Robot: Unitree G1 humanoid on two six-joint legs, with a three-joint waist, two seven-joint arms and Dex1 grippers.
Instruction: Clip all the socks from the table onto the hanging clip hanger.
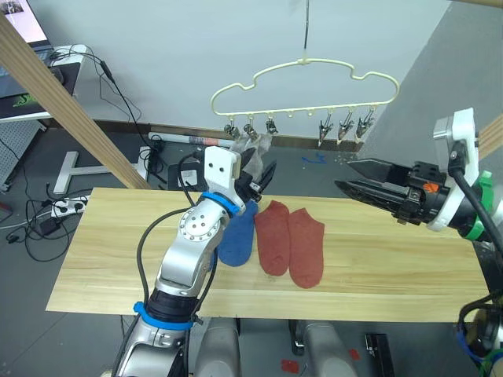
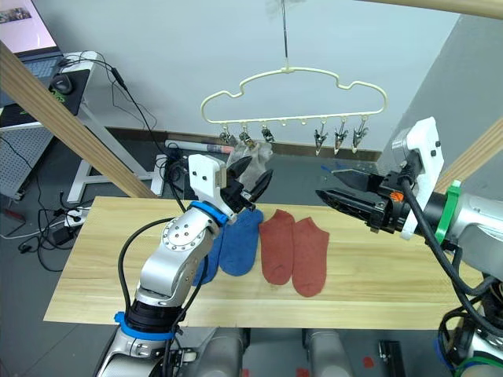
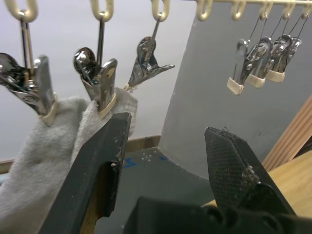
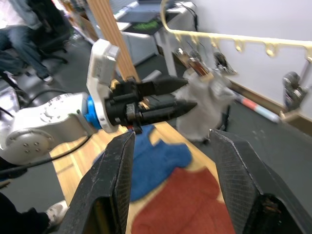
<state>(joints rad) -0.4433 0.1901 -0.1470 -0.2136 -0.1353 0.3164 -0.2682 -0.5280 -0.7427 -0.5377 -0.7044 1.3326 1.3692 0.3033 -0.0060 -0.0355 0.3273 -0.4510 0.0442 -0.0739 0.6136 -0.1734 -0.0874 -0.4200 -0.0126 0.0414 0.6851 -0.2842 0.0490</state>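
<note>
the grey socks [image 3: 53,146] hang from the left clips of the hanger [image 1: 306,82], over the far edge of the table [image 1: 393,275]. two blue socks [image 2: 236,247] and two red socks [image 1: 291,243] lie mid-table. risk, as i judge it: the left gripper [image 3: 165,161], jaws part open and empty, sits just beside the grey fabric and could snag it and tug it out of a clip. the right gripper [image 4: 170,185] hangs open and empty at the right.
</note>
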